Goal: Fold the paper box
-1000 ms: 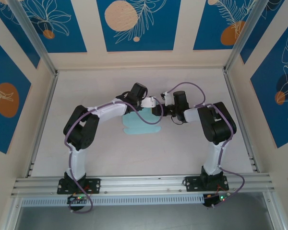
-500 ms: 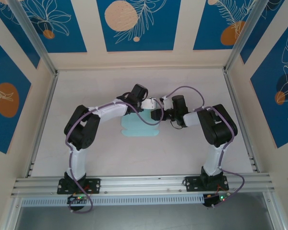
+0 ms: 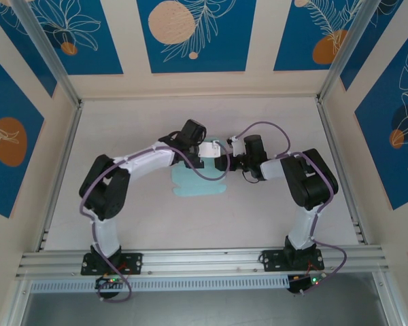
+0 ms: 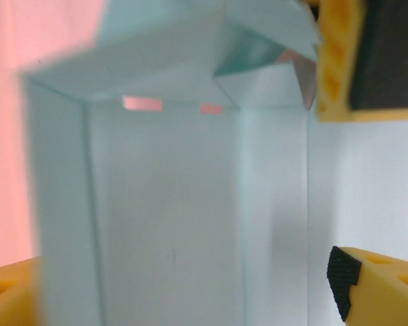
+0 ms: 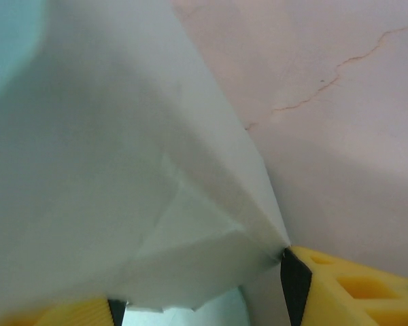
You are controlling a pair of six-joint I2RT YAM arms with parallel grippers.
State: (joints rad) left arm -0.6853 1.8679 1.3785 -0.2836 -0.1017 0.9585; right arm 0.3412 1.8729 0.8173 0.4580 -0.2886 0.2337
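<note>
The paper box (image 3: 197, 180) is pale light-blue card lying mid-table, part of it folded upright. In the left wrist view the paper box (image 4: 170, 204) stands as raised walls with creased flaps at the top. My left gripper (image 4: 183, 292) is open, its yellow fingers (image 4: 377, 285) wide apart on either side of a panel, with a gap at the right pad. From above, the left gripper (image 3: 207, 148) sits over the box's far edge. My right gripper (image 3: 224, 160) meets it from the right. Its pads (image 5: 294, 282) close on a folded corner of the paper box (image 5: 156, 224).
The pale tabletop (image 3: 272, 210) lies open around the card. Aluminium rails (image 3: 204, 259) line the near edge, and patterned walls (image 3: 190, 34) enclose the back and sides. The right gripper's yellow finger (image 4: 340, 61) stands at the box's far right corner.
My left gripper has opened wide and let go of the card. The left arm's elbow has swung outward to the left. The right gripper has stayed at the folded corner.
</note>
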